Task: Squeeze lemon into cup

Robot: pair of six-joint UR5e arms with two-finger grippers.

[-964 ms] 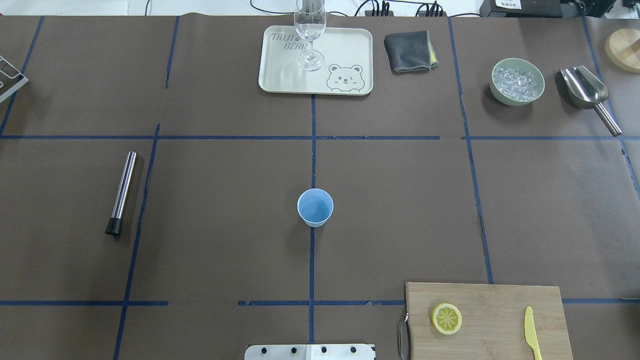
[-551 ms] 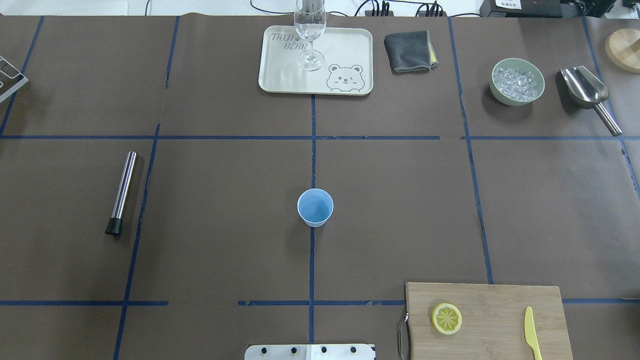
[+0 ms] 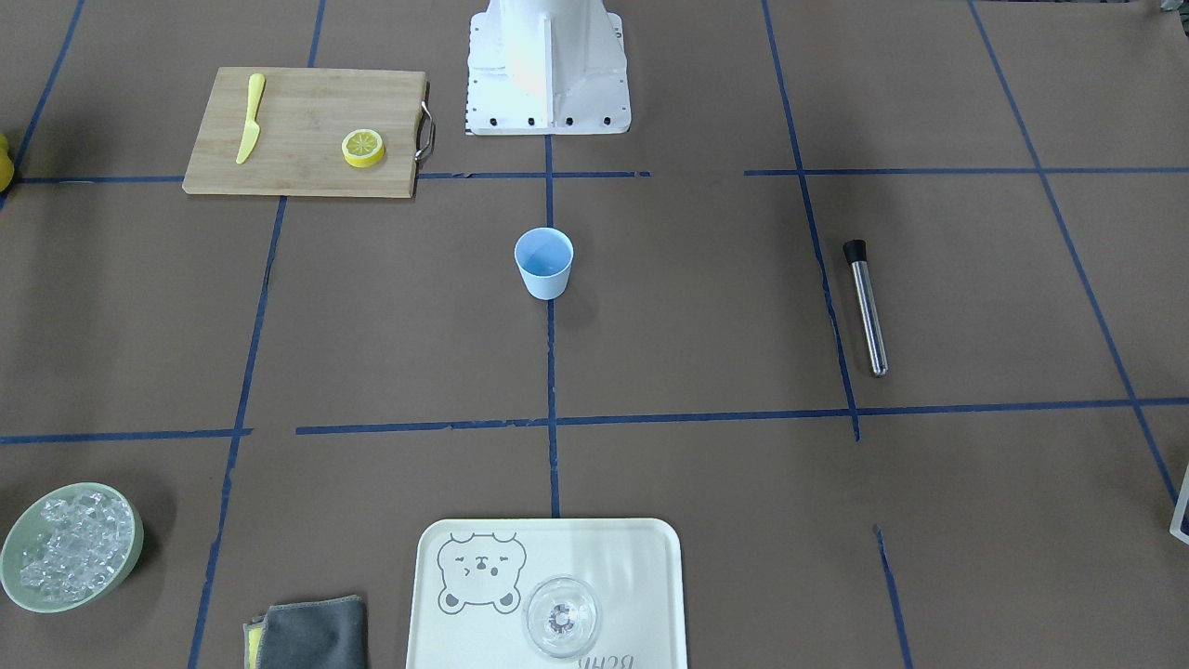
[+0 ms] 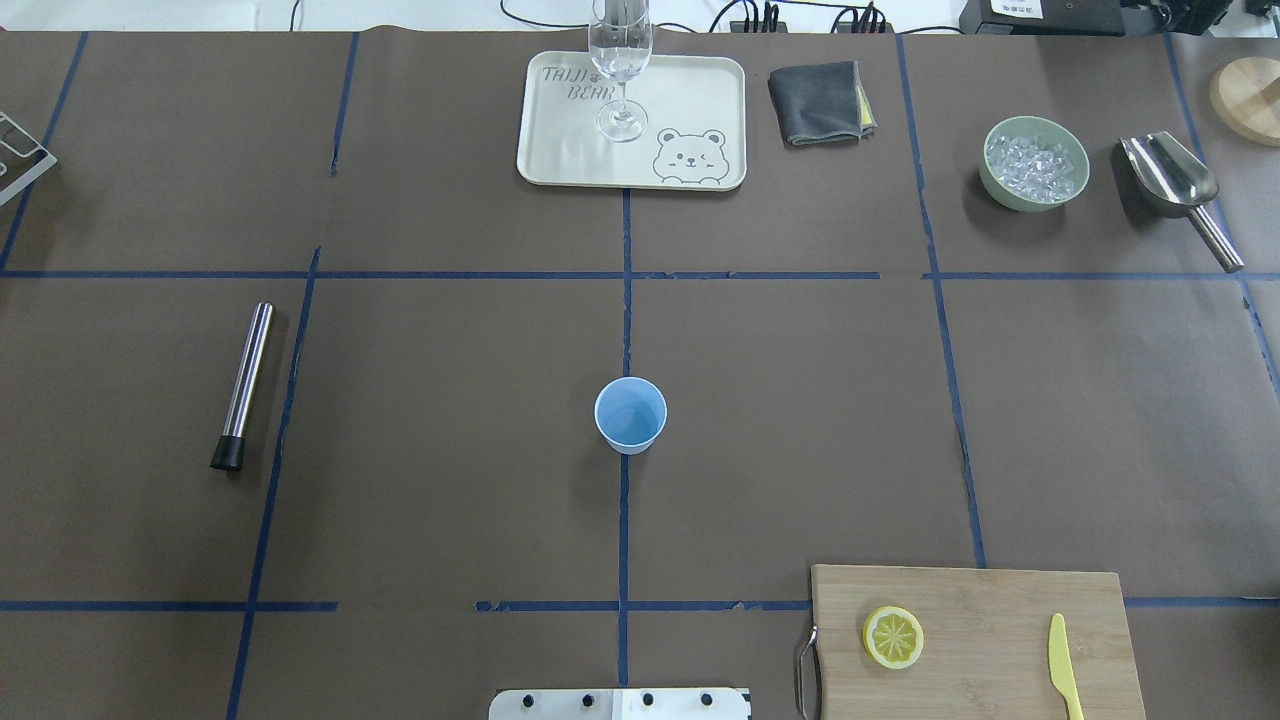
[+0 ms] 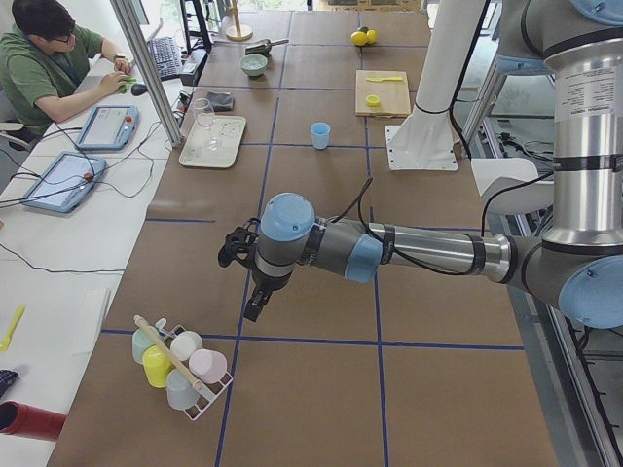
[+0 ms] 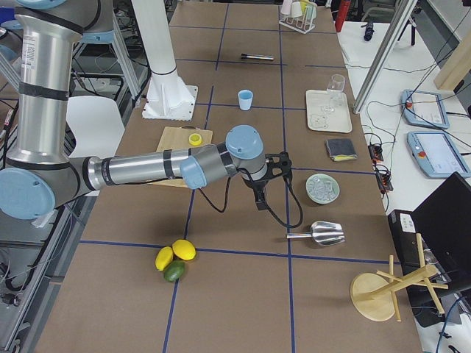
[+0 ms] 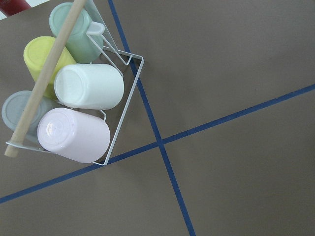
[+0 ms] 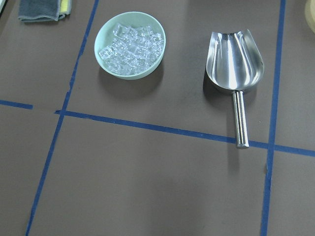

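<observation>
Lemon [image 4: 893, 637] slice lies flat on the cutting board [image 4: 1000, 640] near my base on the right. The cup [image 4: 630, 413] stands upright on the centre line, well apart from it, probably so either arm can reach. Left gripper [image 5: 255, 304] hangs over the mug rack [image 7: 124, 109] and right gripper [image 6: 259, 200] near the ice bowl [image 8: 130, 75] and scoop [image 8: 235, 61], both out wide; can't tell whether either set of fingers is spread or closed, and I'd send the right arm for the slice.

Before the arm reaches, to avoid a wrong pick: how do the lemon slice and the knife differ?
The lemon slice is round with a segmented face; the knife is long, narrow and plain. The lemon slice lies at the cutting board's end nearer the cup; the knife at the other end. Both are yellow and lie flat.
</observation>
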